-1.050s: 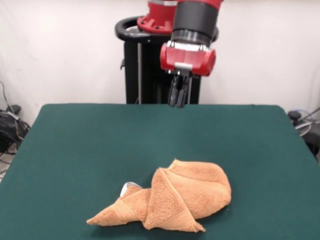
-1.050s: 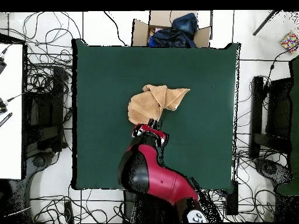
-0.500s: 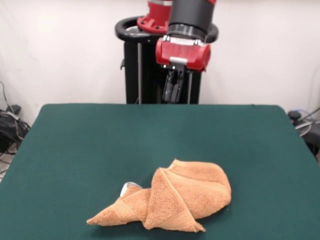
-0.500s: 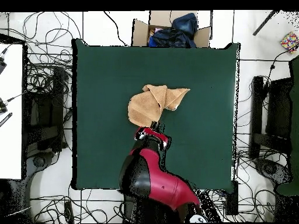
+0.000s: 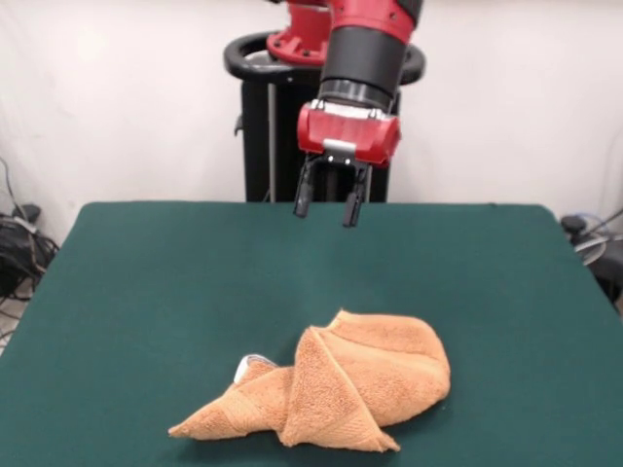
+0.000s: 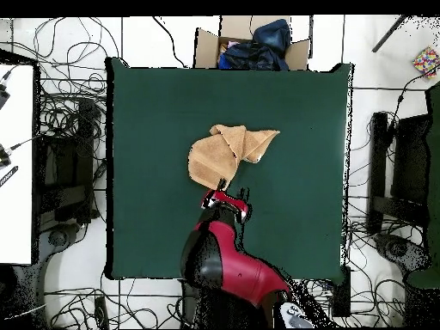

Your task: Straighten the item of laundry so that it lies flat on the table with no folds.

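Gripper point(image 5: 327, 204): fingers spread apart, empty — hanging above the table, clear of the cloth.
Towel point(image 5: 336, 394): crumpled and folded over itself, just in front of the gripper.
Table point(image 5: 146, 282): green top — towel lies on it.

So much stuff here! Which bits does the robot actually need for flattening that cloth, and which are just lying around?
Part of the job:
- crumpled orange-tan terry towel
- dark green felt table
- red and black gripper, open, hanging above the table

Just lying about:
- cardboard box of dark clothes
- tangled cables on the floor
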Robot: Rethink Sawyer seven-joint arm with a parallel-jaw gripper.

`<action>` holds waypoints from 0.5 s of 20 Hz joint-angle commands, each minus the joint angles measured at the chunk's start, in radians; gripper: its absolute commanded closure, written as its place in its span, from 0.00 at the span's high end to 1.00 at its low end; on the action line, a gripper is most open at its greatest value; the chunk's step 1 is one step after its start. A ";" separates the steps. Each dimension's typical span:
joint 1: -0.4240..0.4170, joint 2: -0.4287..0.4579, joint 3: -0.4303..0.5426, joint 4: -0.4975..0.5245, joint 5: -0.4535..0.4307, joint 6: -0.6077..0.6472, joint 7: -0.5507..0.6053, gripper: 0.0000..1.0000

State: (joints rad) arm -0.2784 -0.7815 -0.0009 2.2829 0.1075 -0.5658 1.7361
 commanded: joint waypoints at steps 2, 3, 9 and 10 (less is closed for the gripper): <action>-0.008 0.126 0.069 -0.035 -0.013 -0.108 0.331 1.00; -0.016 0.131 0.078 -0.039 -0.022 -0.122 0.340 1.00; -0.048 0.220 0.112 -0.091 -0.061 -0.193 0.357 1.00; -0.055 0.239 0.121 -0.104 -0.070 -0.211 0.363 1.00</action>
State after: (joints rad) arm -0.3057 -0.6630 0.0040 2.2783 0.0681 -0.6960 1.7361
